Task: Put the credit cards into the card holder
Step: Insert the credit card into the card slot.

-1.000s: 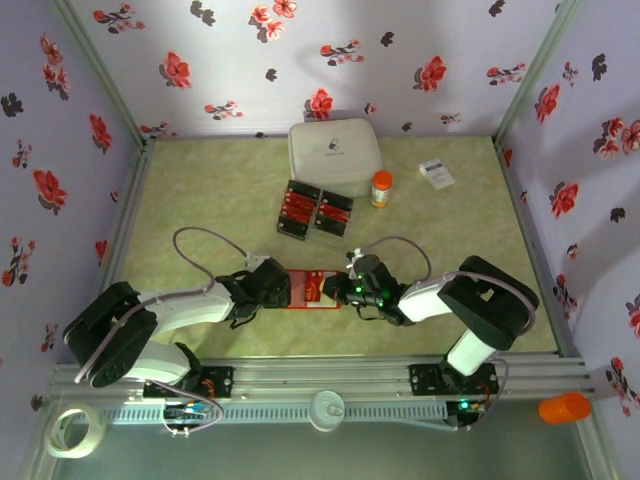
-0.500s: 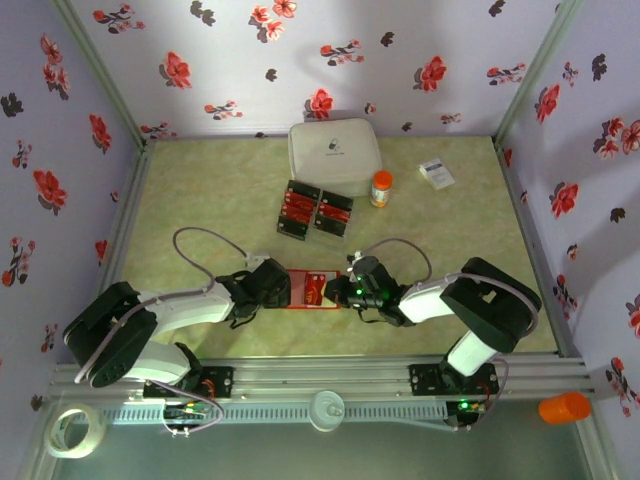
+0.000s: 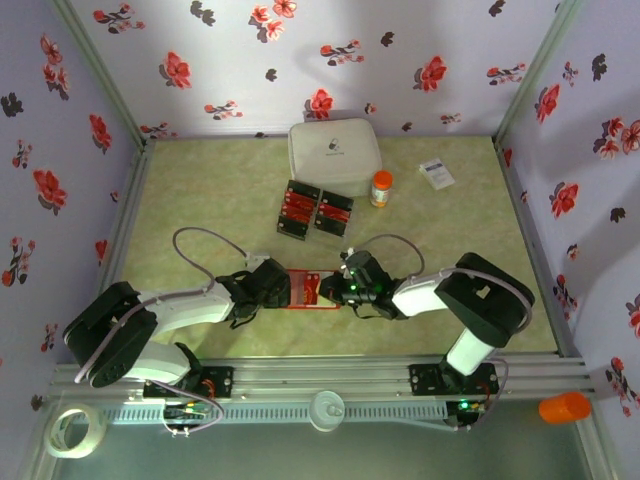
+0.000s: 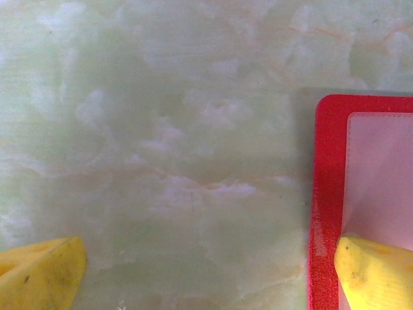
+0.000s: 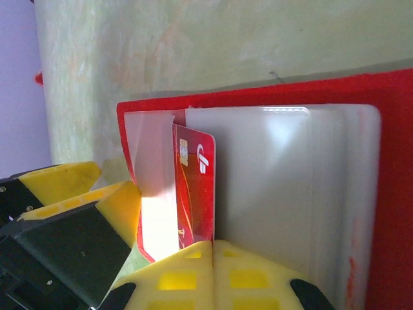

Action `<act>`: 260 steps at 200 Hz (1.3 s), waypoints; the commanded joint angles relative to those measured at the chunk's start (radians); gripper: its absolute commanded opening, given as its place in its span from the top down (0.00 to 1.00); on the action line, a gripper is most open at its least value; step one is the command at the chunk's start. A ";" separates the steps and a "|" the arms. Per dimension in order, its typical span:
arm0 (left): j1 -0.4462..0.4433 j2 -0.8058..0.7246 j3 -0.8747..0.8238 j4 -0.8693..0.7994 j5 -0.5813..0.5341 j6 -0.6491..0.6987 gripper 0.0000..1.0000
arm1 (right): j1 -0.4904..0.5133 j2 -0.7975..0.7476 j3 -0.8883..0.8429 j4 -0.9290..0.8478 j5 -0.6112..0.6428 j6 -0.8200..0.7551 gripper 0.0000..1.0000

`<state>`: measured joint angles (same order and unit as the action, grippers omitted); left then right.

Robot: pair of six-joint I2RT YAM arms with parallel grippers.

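Observation:
The card holder (image 3: 306, 287) lies opened flat on the table between my two grippers, red rim (image 5: 271, 89) around pale pockets. My left gripper (image 3: 272, 284) is open and straddles its left end. One yellow fingertip (image 4: 376, 272) rests on the pale inner side of the card holder (image 4: 328, 194), the other fingertip (image 4: 40, 278) on bare table. My right gripper (image 5: 213, 248) is shut on a red credit card (image 5: 197, 184). The card slants face up against the pale pocket, beside a lifted pocket flap. More red credit cards (image 3: 299, 207) lie in trays farther back.
Two black trays (image 3: 296, 226) (image 3: 333, 213) sit behind the holder. A big white lidded box (image 3: 334, 155), an orange-capped bottle (image 3: 381, 188) and a small white printed box (image 3: 436, 173) stand at the back. A tape roll (image 3: 72, 430) lies off the table.
My right gripper has slid a little to the left with the card, closer over the card holder. The left arm has stayed put.

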<state>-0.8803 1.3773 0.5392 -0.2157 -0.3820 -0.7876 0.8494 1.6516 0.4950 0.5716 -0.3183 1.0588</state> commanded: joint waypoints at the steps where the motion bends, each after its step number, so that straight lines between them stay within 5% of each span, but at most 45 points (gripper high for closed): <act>1: 0.007 0.030 -0.019 0.019 0.009 -0.022 0.00 | 0.015 0.032 0.040 -0.054 -0.028 -0.009 1.00; 24: 0.006 0.028 -0.017 0.019 0.009 -0.020 0.00 | 0.025 0.054 0.085 -0.101 -0.051 -0.029 1.00; 54: 0.007 0.010 -0.008 0.006 0.010 -0.019 0.00 | 0.022 0.005 0.142 -0.281 -0.049 -0.134 0.70; 79: 0.007 -0.020 -0.006 -0.009 0.009 -0.021 0.00 | 0.018 -0.075 0.194 -0.461 -0.005 -0.240 0.60; 165: 0.029 -0.075 -0.045 -0.015 0.003 -0.024 0.00 | 0.019 -0.034 0.355 -0.634 0.016 -0.365 0.90; 260: 0.030 -0.021 -0.092 0.066 0.017 -0.042 0.00 | 0.030 0.109 0.423 -0.638 0.001 -0.377 0.95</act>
<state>-0.8589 1.3193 0.4812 -0.1860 -0.3893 -0.8032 0.8661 1.7283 0.8787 -0.0376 -0.3176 0.7059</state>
